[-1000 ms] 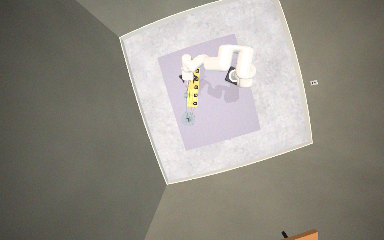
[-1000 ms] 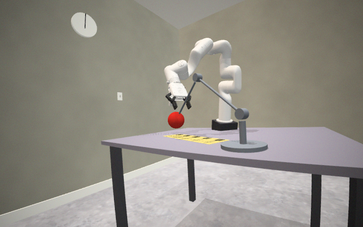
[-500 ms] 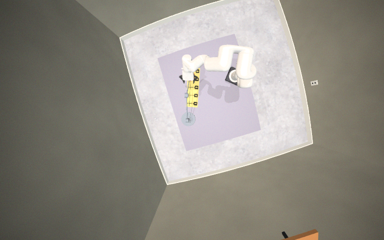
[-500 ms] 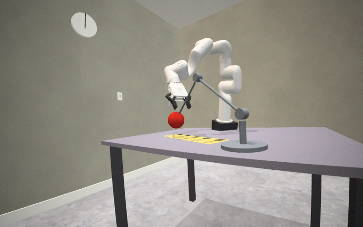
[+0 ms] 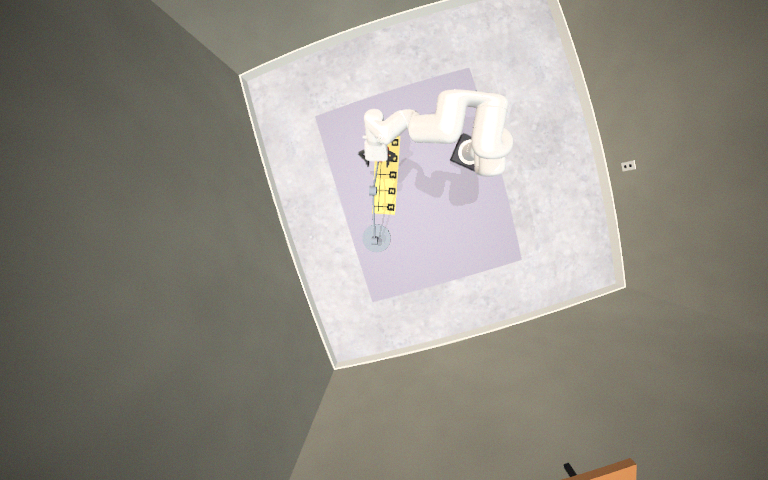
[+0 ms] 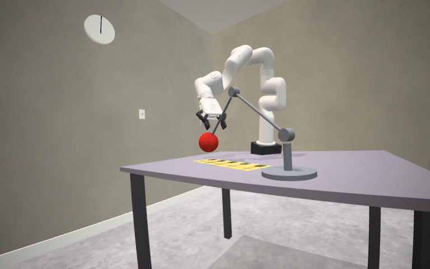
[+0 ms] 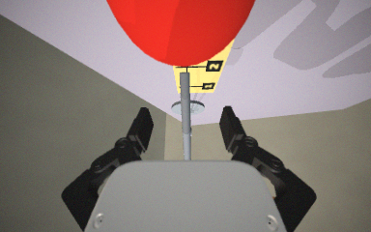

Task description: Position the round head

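Exterior view, left to right: grey-green wall with a round clock (image 6: 99, 29) high up and a small wall plate (image 6: 141, 114) lower down; then the near corner of the lavender table (image 6: 332, 177) on dark legs. Over its far-left end hangs the lamp's red round head (image 6: 208, 142), off the surface, above the far end of the yellow strip (image 6: 232, 165). Just above the head the gripper (image 6: 211, 121) sits with fingers (image 6: 205, 121) spread wide on either side of the thin lower rod (image 6: 221, 115), not touching it, holding nothing. Further right: the lamp's elbow joint (image 6: 233, 92), the long upper rod down to the shoulder joint (image 6: 286, 134), the post and the round foot (image 6: 289, 173) flat on the table, with the white arm's base (image 6: 265, 147) behind. Wrist view confirms both fingers well off the rod; marks 1 and 2 show past the head, the farther marks hidden beneath it. Risk, as I judge it: the reach is long and the lamp is unsupported, so the worn joint may give and let the head sink to the table. If it drops, the rod could knock a finger on the way. Floor is mottled pale grey with a light skirting along the walls.
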Controlling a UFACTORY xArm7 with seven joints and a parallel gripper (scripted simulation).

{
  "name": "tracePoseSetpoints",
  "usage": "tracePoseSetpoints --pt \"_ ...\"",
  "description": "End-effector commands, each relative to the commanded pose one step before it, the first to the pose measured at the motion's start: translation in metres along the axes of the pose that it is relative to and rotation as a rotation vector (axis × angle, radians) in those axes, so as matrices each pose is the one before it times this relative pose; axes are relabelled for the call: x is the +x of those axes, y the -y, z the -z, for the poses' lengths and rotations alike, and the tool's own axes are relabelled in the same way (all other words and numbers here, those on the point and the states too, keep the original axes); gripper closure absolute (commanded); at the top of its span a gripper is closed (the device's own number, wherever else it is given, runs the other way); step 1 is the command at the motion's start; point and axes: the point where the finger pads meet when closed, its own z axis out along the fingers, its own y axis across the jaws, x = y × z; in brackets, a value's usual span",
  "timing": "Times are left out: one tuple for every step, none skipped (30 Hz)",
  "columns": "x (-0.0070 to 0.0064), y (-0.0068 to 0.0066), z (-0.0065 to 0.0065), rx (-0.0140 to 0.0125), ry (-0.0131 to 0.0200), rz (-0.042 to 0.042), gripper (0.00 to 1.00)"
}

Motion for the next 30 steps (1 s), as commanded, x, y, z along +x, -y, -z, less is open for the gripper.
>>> tracePoseSetpoints --pt "-0.00056 0.00138 0.00157 0.00399 -0.00018 0.00172 0.0" --pt "0.0 0.0 0.0 0.0 0.0 0.0 0.0" --pt "0.0 0.0 0.0 0.0 0.0 0.0 0.0" --pt "0.0 0.0 0.0 0.0 0.0 0.0 0.0" --pt "0.0 0.0 0.0 0.0 0.0 0.0 0.0" --pt "0.0 0.0 0.0 0.0 0.0 0.0 0.0" --pt "0.0 0.0 0.0 0.0 0.0 0.0 0.0" --pt "0.0 0.0 0.0 0.0 0.0 0.0 0.0" --pt "0.0 0.0 0.0 0.0 0.0 0.0 0.0" --pt "0.0 0.0 0.0 0.0 0.0 0.0 0.0" --pt "0.0 0.0 0.0 0.0 0.0 0.0 0.0" --pt "0.0 0.0 0.0 0.0 0.0 0.0 0.0" --pt "0.0 0.0 0.0 0.0 0.0 0.0 0.0" --pt "0.0 0.0 0.0 0.0 0.0 0.0 0.0" --pt "0.0 0.0 0.0 0.0 0.0 0.0 0.0" --pt "0.0 0.0 0.0 0.0 0.0 0.0 0.0" --pt "0.0 0.0 0.0 0.0 0.0 0.0 0.0" --pt "0.0 0.0 0.0 0.0 0.0 0.0 0.0" --pt "0.0 0.0 0.0 0.0 0.0 0.0 0.0" --pt "0.0 0.0 0.0 0.0 0.0 0.0 0.0" --pt "0.0 0.0 0.0 0.0 0.0 0.0 0.0" --pt "0.0 0.0 0.0 0.0 0.0 0.0 0.0" --pt "0.0 0.0 0.0 0.0 0.0 0.0 0.0" --pt "0.0 0.0 0.0 0.0 0.0 0.0 0.0" --pt "0.0 0.0 0.0 0.0 0.0 0.0 0.0" --pt "0.0 0.0 0.0 0.0 0.0 0.0 0.0" --pt "0.0 0.0 0.0 0.0 0.0 0.0 0.0" --pt "0.0 0.00001 0.00433 0.0 0.0 0.0 0.0" --pt "0.0 0.00001 0.00433 0.0 0.0 0.0 0.0" --pt "0.0 0.00001 0.00433 0.0 0.0 0.0 0.0"
